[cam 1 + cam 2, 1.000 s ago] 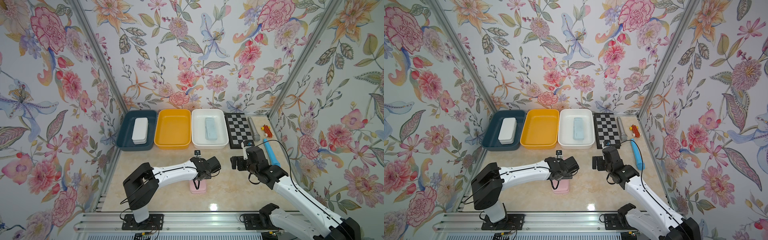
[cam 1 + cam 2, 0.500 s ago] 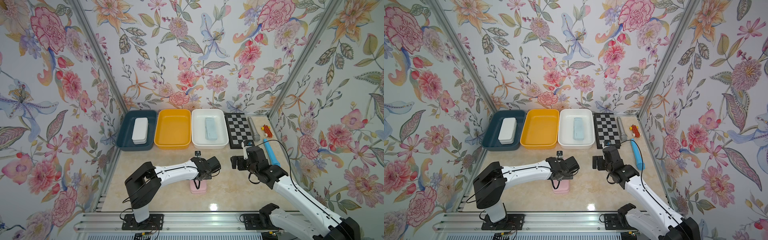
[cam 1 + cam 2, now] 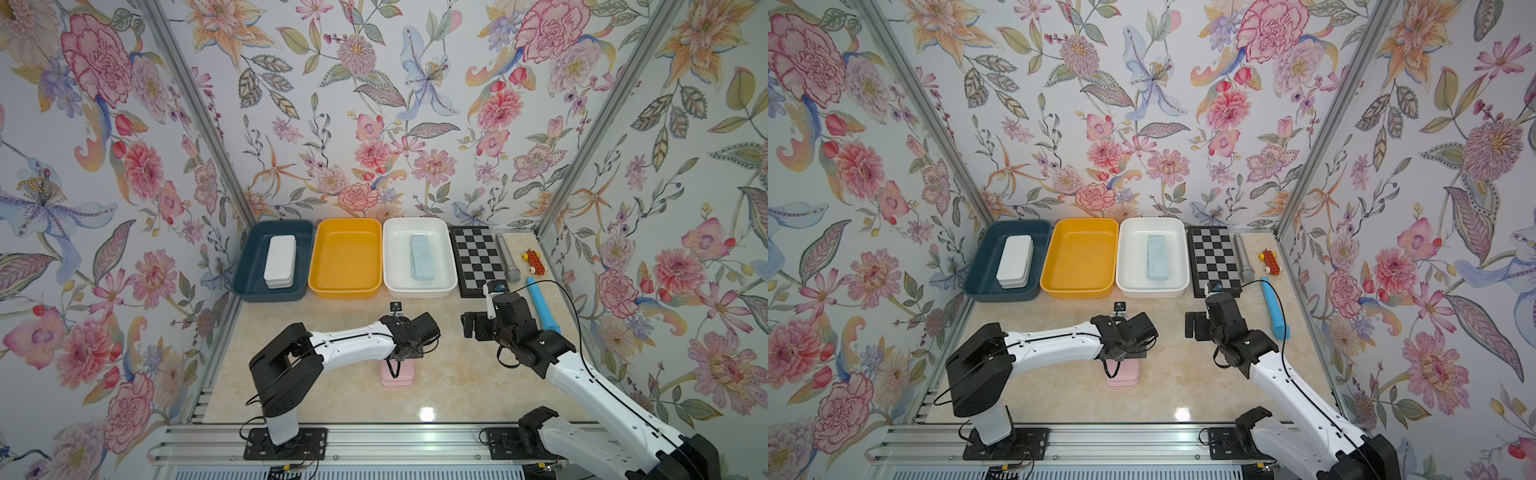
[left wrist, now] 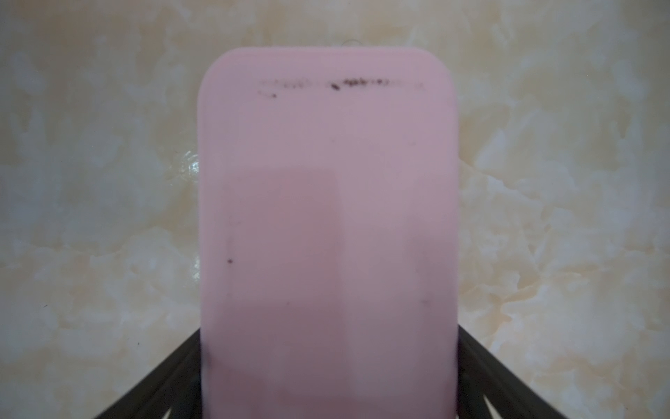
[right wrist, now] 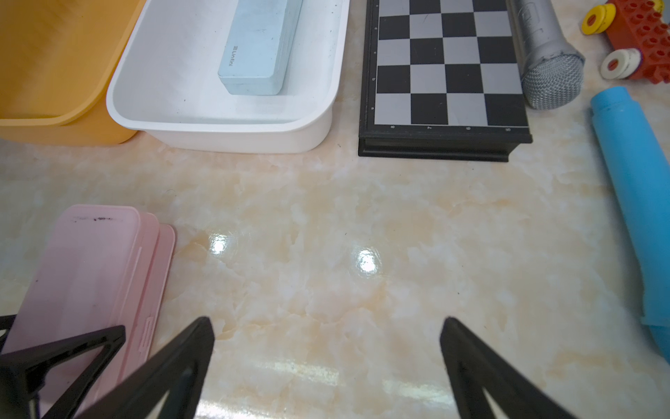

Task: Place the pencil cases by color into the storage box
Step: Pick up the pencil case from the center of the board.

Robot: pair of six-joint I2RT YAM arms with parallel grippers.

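Note:
A stack of pink pencil cases [image 3: 397, 376] lies on the marble table in front of the boxes. My left gripper [image 3: 399, 365] reaches down over it. In the left wrist view its black fingers [image 4: 174, 366] press both long sides of the top pink case [image 4: 328, 181]. White pencil cases [image 3: 280, 261] lie stacked in the dark blue storage box [image 3: 249, 286]. A light blue case [image 3: 421, 257] lies in the white box [image 3: 415, 293]. The yellow box [image 3: 347, 259] between them holds nothing. My right gripper [image 5: 326, 323] hovers open over bare table, right of the pink stack [image 5: 83, 261].
A black-and-white chessboard [image 3: 476, 259] lies right of the white box. Beside it lie a grey microphone [image 3: 507, 257] and a red toy block car [image 3: 533, 262]. A bright blue stick [image 3: 542, 305] lies close to my right arm. Flowered walls close in three sides.

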